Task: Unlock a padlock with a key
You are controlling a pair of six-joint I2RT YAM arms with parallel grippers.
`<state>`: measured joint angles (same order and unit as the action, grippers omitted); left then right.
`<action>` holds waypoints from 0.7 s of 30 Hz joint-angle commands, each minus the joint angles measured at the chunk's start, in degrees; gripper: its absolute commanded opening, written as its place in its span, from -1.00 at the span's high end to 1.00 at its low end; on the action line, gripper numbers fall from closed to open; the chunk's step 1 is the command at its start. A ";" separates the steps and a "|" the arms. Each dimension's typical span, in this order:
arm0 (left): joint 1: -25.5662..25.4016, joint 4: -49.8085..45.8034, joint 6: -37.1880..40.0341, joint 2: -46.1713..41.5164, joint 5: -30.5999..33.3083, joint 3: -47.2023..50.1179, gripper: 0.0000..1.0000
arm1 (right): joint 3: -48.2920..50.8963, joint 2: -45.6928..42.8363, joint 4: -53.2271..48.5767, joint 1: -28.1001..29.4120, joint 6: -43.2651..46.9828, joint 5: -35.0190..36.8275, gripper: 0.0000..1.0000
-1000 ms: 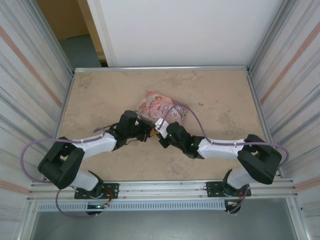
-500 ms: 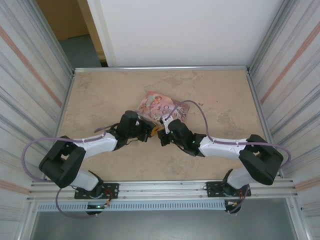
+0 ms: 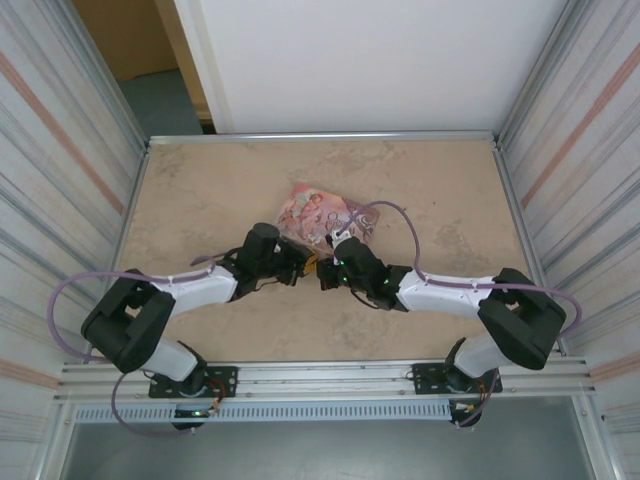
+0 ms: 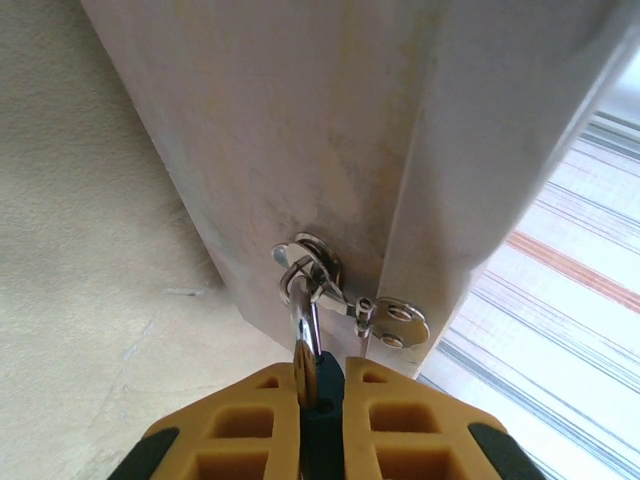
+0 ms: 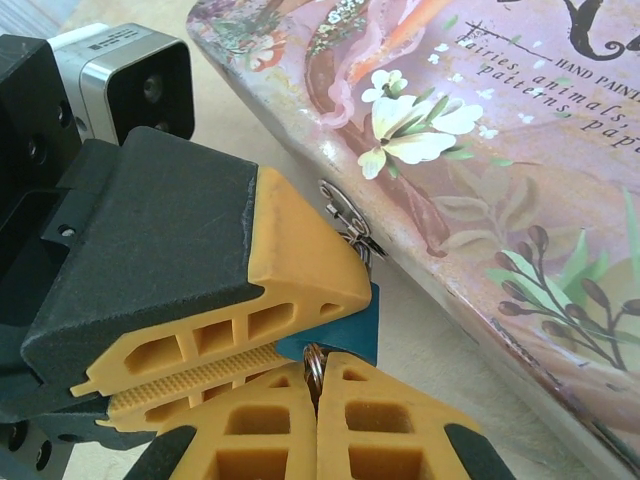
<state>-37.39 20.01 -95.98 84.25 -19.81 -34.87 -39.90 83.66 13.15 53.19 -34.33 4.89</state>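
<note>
L claw clamped on tiny blue-teal padlock w/ thin silvery shackle, hooked thru clasp of pink illustrated rectangular tin, mid tabletop. R claw pinched shut on tiny pale silvery metal key, right at padlock's body.

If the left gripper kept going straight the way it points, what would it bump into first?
Most likely the tin, hitting its side wall right at the metal latch. The left gripper is shut on the padlock, whose shackle reaches that latch, so the gap looks small, though depth is unclear.
</note>
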 commanded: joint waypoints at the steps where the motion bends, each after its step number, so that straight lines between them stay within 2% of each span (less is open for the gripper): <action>1: -2.33 2.40 1.10 0.81 -2.57 -0.61 1.00 | -0.12 1.27 1.50 -2.12 -4.87 4.77 1.00; 11: -3.42 4.43 1.66 5.46 -1.67 -1.07 0.97 | 2.45 1.03 0.52 -2.27 -8.34 6.71 1.00; 21: -2.39 -1.85 7.63 3.89 0.75 -1.77 0.09 | 3.05 0.73 -0.67 -3.22 -10.36 5.76 1.00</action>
<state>-39.97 22.50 -92.14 89.41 -18.37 -36.27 -37.95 84.73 14.11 51.37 -41.76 6.85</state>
